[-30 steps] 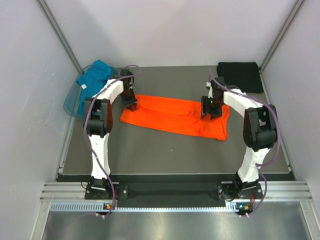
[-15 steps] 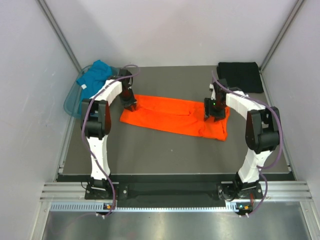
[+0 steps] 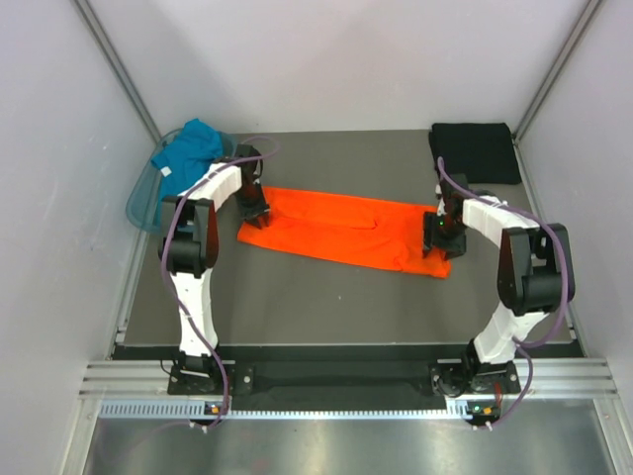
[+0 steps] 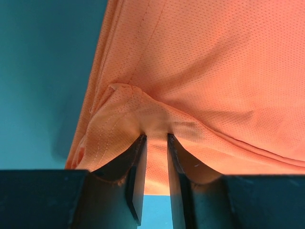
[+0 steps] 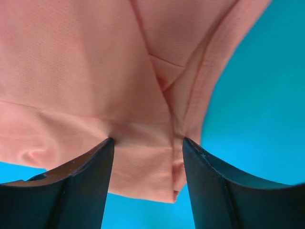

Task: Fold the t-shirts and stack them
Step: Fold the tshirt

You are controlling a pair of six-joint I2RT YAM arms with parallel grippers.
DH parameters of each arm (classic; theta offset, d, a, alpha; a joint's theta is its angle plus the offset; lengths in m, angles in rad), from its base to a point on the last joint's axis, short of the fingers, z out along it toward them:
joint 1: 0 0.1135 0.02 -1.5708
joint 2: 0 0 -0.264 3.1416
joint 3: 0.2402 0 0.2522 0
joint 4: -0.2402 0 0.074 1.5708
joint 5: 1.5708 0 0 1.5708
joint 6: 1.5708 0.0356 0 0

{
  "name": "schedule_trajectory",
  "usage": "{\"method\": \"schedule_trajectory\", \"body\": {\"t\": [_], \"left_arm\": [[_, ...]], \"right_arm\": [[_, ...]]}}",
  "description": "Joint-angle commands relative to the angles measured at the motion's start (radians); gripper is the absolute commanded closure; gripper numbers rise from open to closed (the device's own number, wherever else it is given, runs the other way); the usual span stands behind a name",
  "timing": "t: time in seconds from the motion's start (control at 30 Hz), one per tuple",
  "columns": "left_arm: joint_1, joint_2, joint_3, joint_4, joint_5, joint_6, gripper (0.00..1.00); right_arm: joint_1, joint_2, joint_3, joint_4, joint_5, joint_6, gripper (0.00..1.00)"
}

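Note:
The bright orange t-shirt [image 3: 346, 230] lies as a long band across the middle of the table. My left gripper [image 3: 255, 210] is over its near left corner. In the left wrist view the orange cloth [image 4: 214, 71] puckers against the tips of the left gripper [image 4: 156, 137], whose jaws stand a narrow gap apart with flat cloth showing between them. My right gripper [image 3: 442, 237] is at the shirt's right end. In the right wrist view the right gripper [image 5: 147, 140] is wide open, tips down on the shirt's hem [image 5: 71, 62]. A folded black t-shirt [image 3: 477, 150] lies at the far right corner.
A teal t-shirt [image 3: 188, 148] spills out of a translucent plastic basket [image 3: 138, 203] at the far left edge. White walls close in the table on three sides.
My right gripper has slid right to the orange shirt's right end and its jaws have widened a little. My left gripper has hardly moved from the near left corner.

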Motion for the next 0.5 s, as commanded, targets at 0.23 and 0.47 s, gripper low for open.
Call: {"method": "schedule_trajectory", "body": {"t": [0.23, 0.47], "left_arm": [[-0.008, -0.064, -0.046, -0.002, -0.016, 0.01, 0.7], [-0.019, -0.072, -0.08, -0.002, -0.012, 0.015, 0.7]], "right_arm": [[-0.01, -0.22, -0.038, -0.09, 0.003, -0.016, 0.39], [-0.042, -0.246, -0.151, -0.052, -0.07, 0.007, 0.48]]}}
